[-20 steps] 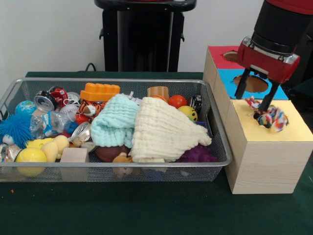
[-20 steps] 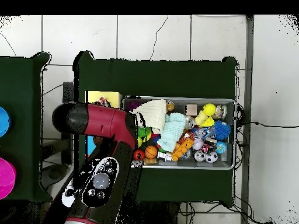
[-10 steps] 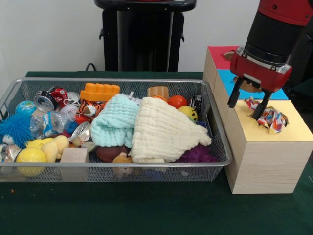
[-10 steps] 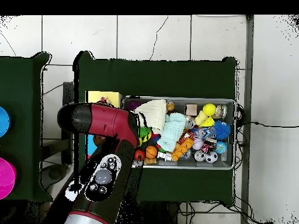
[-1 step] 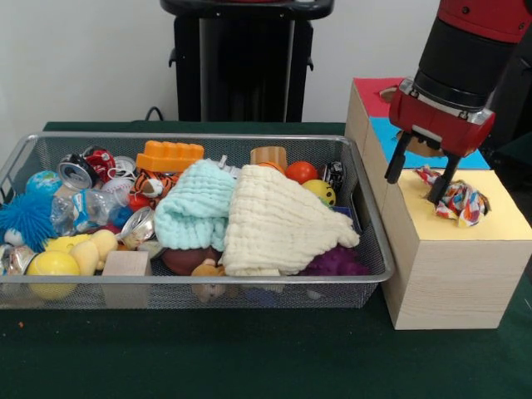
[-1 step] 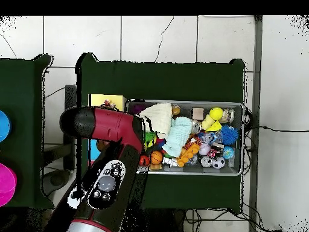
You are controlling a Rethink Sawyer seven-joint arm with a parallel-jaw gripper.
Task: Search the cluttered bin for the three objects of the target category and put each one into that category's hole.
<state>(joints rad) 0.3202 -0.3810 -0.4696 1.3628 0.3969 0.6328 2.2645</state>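
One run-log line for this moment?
gripper: open, empty, above yellow box top | rope toy: sitting in yellow hole | bin: cloths on clutter

I see the multicoloured rope toy (image 5: 460,202) bunched up in the hole of the yellow-topped box section (image 5: 490,223), part of it still poking above the surface. The wire bin (image 5: 376,246) just beside the box is crammed with cloths, balls and cans.

We had front camera low and close at table edge, facing wire basket (image 5: 366,249) and wooden box (image 5: 453,274). We had overhead camera high, looking straight down. Both shared basket (image 6: 243,139), box (image 6: 96,100), arm (image 6: 105,163).
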